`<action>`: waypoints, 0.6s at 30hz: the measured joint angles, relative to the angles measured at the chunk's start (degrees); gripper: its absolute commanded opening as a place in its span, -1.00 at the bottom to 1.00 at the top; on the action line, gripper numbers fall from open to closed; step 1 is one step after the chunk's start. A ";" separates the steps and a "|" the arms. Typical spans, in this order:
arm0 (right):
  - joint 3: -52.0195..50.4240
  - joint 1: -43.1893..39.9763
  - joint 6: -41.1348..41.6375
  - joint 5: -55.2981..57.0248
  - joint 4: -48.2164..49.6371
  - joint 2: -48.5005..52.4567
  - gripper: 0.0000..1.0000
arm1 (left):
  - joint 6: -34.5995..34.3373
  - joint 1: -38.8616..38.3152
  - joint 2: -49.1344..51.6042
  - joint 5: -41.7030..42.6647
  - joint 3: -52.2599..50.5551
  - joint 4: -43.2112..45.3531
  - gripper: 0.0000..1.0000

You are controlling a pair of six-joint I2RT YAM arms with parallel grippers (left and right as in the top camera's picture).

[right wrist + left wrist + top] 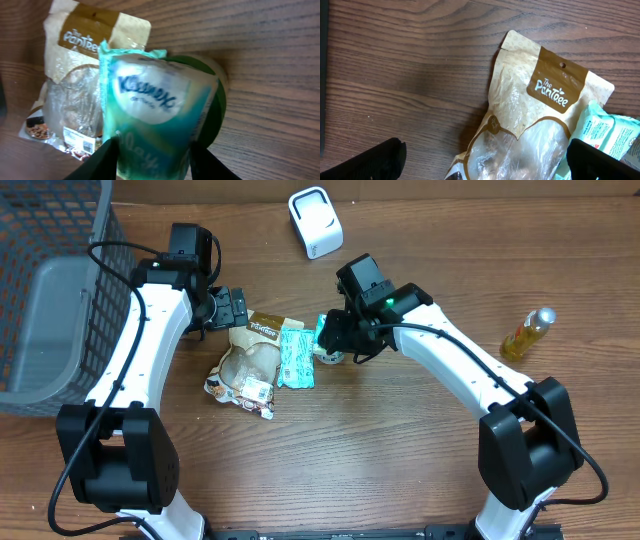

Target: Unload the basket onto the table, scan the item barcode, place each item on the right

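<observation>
From overhead, my left gripper (232,308) hangs wide open and empty at the top of the brown pouch (245,365). My right gripper (328,335) meets the tissue pack (295,358), well apart from the white scanner (314,222).

Left wrist shows only the pouch and the pack's corner.

Right wrist shows my fingers (102,160) pinching the pack's sides, with a green round container (217,100) behind it.

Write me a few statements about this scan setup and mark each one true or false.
1. The white scanner stands apart from both pincers. True.
2. The left pincer is shut on the snack pouch. False: it is wide open over the pouch, holding nothing.
3. A Kleenex pack sits between the fingers of the right pincer. True.
4. The bottle lies in the basket. False: it lies on the table, beside the right arm.
</observation>
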 measured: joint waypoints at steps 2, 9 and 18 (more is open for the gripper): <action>-0.11 0.00 -0.04 -0.04 0.22 0.00 -0.67 | 0.00 0.02 0.00 0.00 0.00 0.00 0.99; 0.33 -0.13 1.03 -0.24 0.04 -0.02 -0.85 | 0.00 0.02 0.00 0.00 0.00 0.00 1.00; 8.09 -3.15 -5.49 -2.75 -9.66 -0.04 -0.93 | 0.00 0.02 0.00 0.00 0.00 0.00 0.99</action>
